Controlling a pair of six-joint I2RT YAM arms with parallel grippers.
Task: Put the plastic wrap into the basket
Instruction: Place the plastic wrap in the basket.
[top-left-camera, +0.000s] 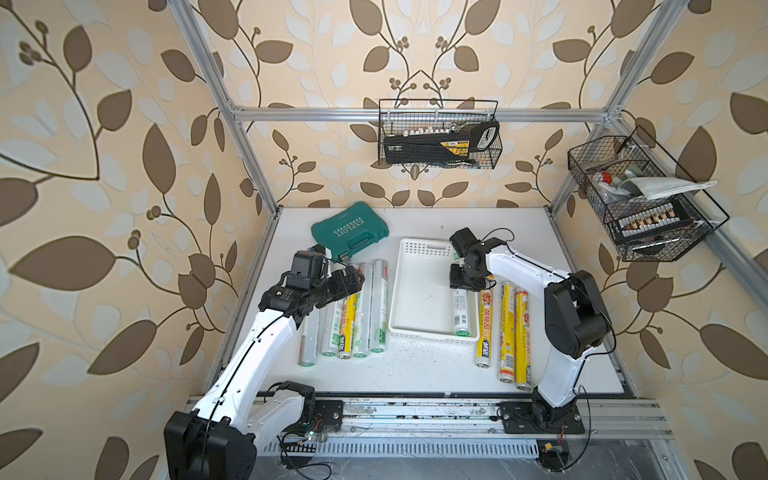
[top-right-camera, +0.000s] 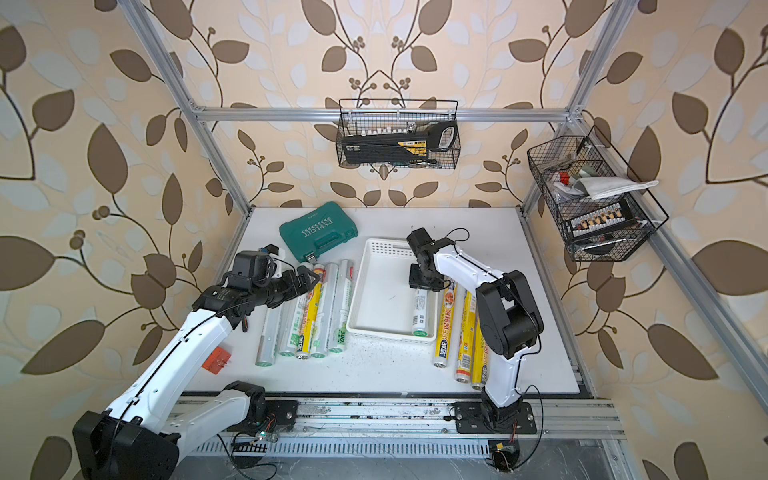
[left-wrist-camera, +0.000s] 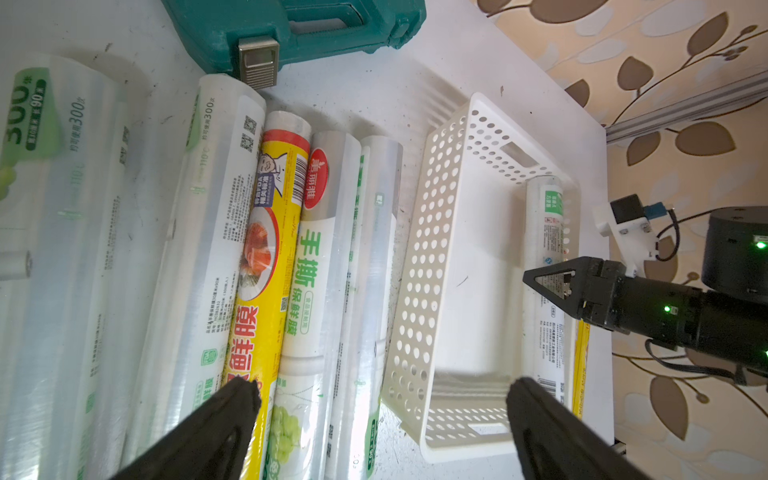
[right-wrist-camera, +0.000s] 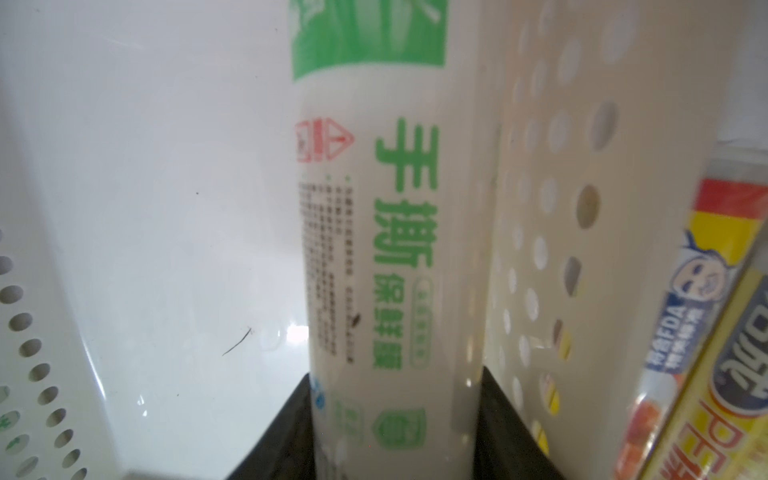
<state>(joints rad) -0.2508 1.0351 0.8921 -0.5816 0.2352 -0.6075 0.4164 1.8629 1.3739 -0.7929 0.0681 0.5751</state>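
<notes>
**One roll in basket, eight on table**

white basket (top-left-camera: 424, 246) (top-right-camera: 384, 248) (left-wrist-camera: 419, 257) (right-wrist-camera: 540, 208) sits on the table (top-left-camera: 415, 370) (top-right-camera: 374, 370); one silvery-white green-print roll (top-left-camera: 460, 313) (top-right-camera: 420, 313) (left-wrist-camera: 544, 232) (right-wrist-camera: 374, 249) lies inside it, flat on the bottom, lengthwise, tight against the basket's right wall

right gripper (top-left-camera: 466, 283) (top-right-camera: 426, 281) (right-wrist-camera: 395, 449) is down in the basket over the far half of that roll; right wrist view shows its fingers (right-wrist-camera: 286, 432) one on each side of the roll, pressed against it: clamped on it

left gripper (top-left-camera: 356, 277) (top-right-camera: 311, 277) (left-wrist-camera: 382, 415) hangs left of the basket, above the far end of a row of five rolls (top-left-camera: 364, 311) (top-right-camera: 326, 307); its fingers (left-wrist-camera: 216, 432) are spread wide, holding nothing; no contact with the rolls below that I can see

the row lies parallel to the basket, rolls packed side by side; four are silvery-white, and the middle one is a yellow roll (top-left-camera: 348, 328) (top-right-camera: 309, 324) (left-wrist-camera: 266, 270); the last roll in the row is just beside the basket's left wall

three yellow rolls (top-left-camera: 507, 332) (top-right-camera: 465, 332) lie right of the basket, parallel to it, side by side; the nearest is just beside the basket's right wall; the outermost is partly hidden by the right arm; all three reach past the basket's near end

green EXPLOIT tool case (top-left-camera: 349, 230) (top-right-camera: 318, 230) (left-wrist-camera: 291, 25) sits left of the basket's far corner, beyond the row; its latch is just beside one roll's end
</notes>
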